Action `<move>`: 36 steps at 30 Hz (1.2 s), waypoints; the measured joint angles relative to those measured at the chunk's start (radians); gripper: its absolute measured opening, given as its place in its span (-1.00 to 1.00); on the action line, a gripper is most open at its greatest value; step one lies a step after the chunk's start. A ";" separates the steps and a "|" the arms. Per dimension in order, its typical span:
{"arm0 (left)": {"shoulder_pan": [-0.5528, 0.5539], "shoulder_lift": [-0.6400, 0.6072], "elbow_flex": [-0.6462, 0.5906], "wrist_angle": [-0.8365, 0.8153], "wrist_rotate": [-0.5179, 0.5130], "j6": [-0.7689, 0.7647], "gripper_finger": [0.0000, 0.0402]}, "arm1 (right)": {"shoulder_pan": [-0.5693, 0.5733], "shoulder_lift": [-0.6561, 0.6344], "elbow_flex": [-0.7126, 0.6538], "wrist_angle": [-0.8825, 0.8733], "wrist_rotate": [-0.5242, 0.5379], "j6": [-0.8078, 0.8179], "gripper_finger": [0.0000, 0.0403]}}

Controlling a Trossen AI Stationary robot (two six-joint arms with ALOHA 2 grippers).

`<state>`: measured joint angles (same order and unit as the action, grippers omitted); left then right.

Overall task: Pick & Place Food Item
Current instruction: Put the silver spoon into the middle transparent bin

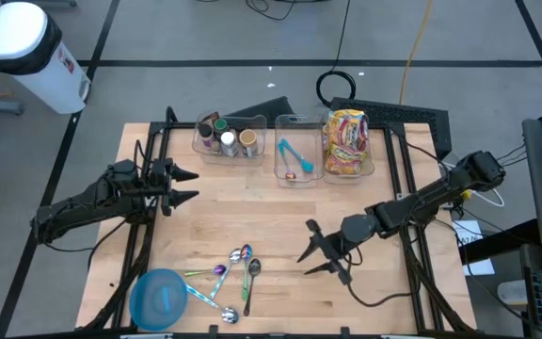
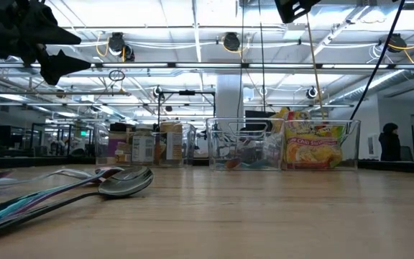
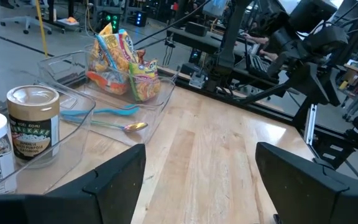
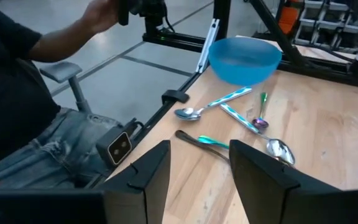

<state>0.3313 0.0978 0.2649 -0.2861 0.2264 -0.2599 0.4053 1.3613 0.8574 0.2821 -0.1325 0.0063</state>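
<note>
Colourful snack packets [image 1: 346, 141] [image 3: 123, 62] stand upright in a clear bin at the table's far right. Jars [image 1: 226, 138] fill the far left bin, and blue utensils [image 1: 294, 160] lie in the middle one. Several spoons [image 1: 238, 273] [image 4: 247, 121] lie on the wood near the front edge, beside a blue bowl [image 1: 161, 299] [image 4: 244, 59]. My left gripper [image 1: 192, 185] [image 3: 197, 180] hovers open over the table's left part, pointing toward the right. My right gripper [image 1: 307, 249] [image 4: 197, 168] hangs open above the table's middle front, pointing toward the spoons, with nothing between its fingers.
Black frame rails [image 1: 144, 217] run along the table's left and right sides. A person [image 4: 30, 93] sits just beyond the table's near edge. A white bin [image 1: 22, 47] stands on the floor at the far left. Bare wood [image 1: 252, 212] lies between the two grippers.
</note>
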 joint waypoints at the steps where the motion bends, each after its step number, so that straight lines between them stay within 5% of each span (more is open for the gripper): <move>1: 0.000 0.000 0.000 0.000 0.000 0.002 0.57 | 0.003 0.000 0.000 0.000 0.000 0.000 -0.24; 11: -0.002 0.000 -0.002 0.124 -0.053 0.031 0.60 | 0.003 0.000 0.000 0.000 0.001 0.000 -0.24; 16: -0.050 0.054 -0.116 0.556 0.173 -0.225 0.56 | 0.001 0.000 0.000 0.000 0.001 -0.004 -0.25; 20: -0.152 0.171 -0.253 0.903 0.333 -0.228 0.53 | 0.000 0.000 0.000 0.000 0.005 -0.008 -0.26; 23: -0.279 0.268 -0.241 0.989 0.327 -0.072 0.53 | 0.000 0.000 0.000 0.001 0.005 -0.007 -0.27; 30: -0.554 0.472 -0.238 1.540 0.296 0.144 0.62 | 0.000 0.000 0.000 0.003 0.005 -0.007 -0.28; 36: -0.689 0.604 -0.159 1.521 0.154 0.225 0.65 | 0.000 0.000 -0.011 0.005 0.005 -0.007 -0.28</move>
<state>-0.3581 0.7022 0.1063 1.2352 0.3800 -0.0347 0.4057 1.3617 0.8467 0.2866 -0.1276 -0.0009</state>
